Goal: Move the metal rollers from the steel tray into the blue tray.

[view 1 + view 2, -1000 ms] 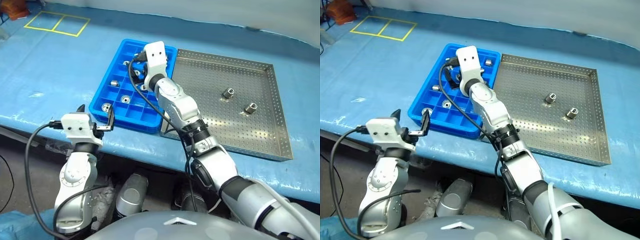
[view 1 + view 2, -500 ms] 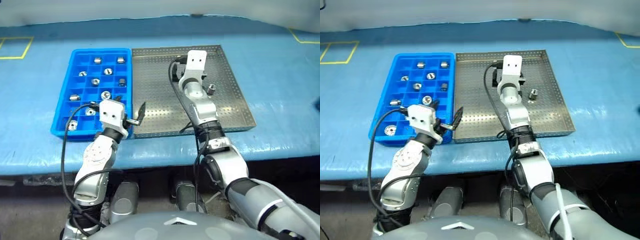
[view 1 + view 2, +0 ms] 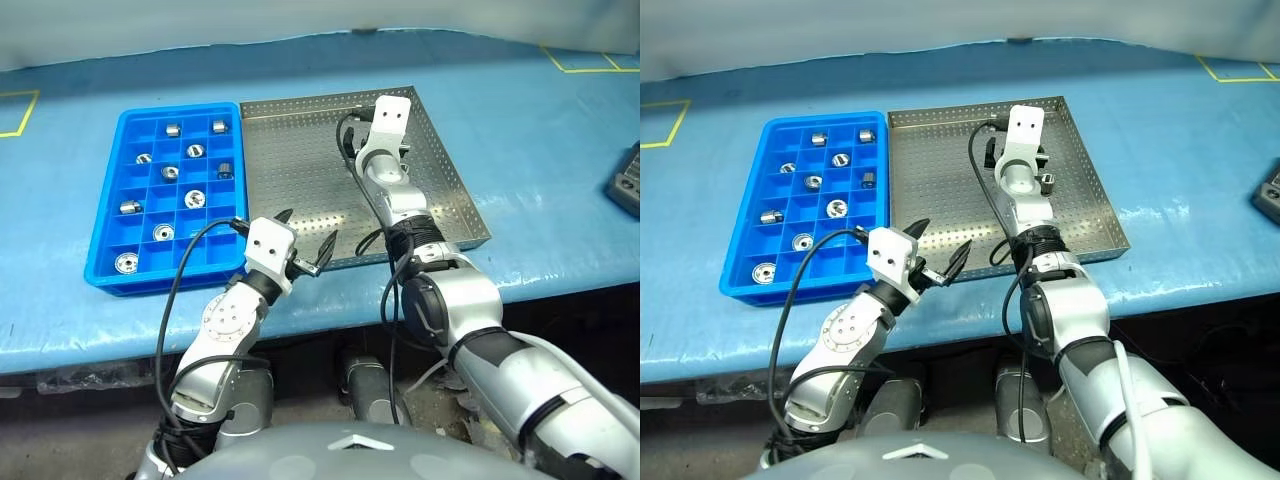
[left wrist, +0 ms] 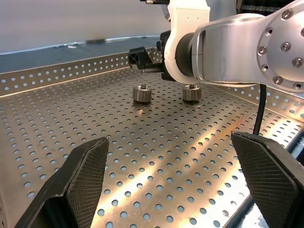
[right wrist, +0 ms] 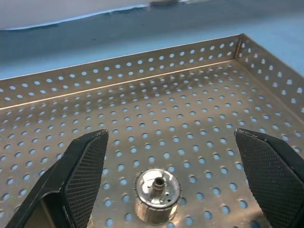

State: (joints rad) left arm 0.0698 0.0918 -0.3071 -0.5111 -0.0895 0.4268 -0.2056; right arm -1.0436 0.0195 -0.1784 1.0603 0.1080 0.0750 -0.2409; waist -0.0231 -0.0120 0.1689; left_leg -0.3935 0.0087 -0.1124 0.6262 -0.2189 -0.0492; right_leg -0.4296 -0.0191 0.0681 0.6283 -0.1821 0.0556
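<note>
The steel tray (image 3: pixel 300 170) lies beside the blue tray (image 3: pixel 108 228), which holds several metal rollers (image 3: pixel 195 198) in its compartments. Two more rollers (image 4: pixel 142 93) (image 4: pixel 191 92) stand upright on the steel tray's perforated base, toward its right side. My right gripper (image 3: pixel 1017 152) hovers open over them. One roller (image 5: pixel 156 189) sits just below and between that gripper's spread fingers (image 5: pixel 85 164), untouched. The other roller (image 3: pixel 1047 182) stands just to its right. My left gripper (image 3: pixel 940 247) is open and empty at the steel tray's near edge, pointing across the tray.
Both trays rest on a table under a blue sheet (image 3: pixel 520 150), near its front edge. A dark device (image 3: pixel 628 180) lies at the far right. Yellow tape marks (image 3: pixel 590 60) show at the back corners. The steel tray's left half is bare.
The view has swung to the right. My right gripper went from above the blue tray to over the rollers in the steel tray. My left gripper moved right to the steel tray's near edge.
</note>
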